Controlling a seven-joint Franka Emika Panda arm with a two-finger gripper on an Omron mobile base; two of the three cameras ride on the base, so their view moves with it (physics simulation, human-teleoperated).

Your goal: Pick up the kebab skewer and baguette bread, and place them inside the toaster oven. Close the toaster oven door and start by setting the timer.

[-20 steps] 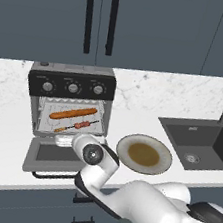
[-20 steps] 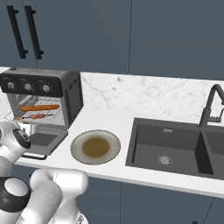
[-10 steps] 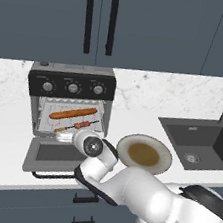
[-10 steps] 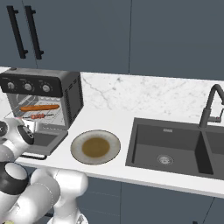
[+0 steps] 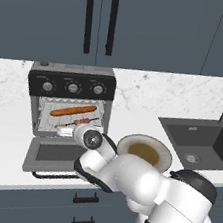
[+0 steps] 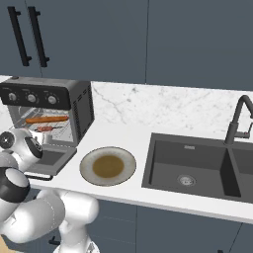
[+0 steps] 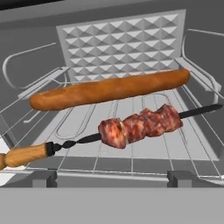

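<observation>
From the left base view, the boxy grey toaster oven (image 5: 68, 108) sat on the white marble surface (image 5: 135, 104), its grey drop-down door (image 5: 54, 154) lying open under the arm.

From the right base view, a round brown plate (image 6: 107, 166) lay on that surface, off to the side of the arm.

From the hand view, the claw was spread wide and held nothing. The long orange-brown baguette bread (image 7: 109, 89) and the thin stick skewer of reddish meat chunks (image 7: 140, 126) lay just ahead of it on the wire rack (image 7: 131, 162), bread farther back.

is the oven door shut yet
No, open. The toaster oven door lies folded down flat on the counter, and the baguette and skewer sit exposed on the rack.
</observation>
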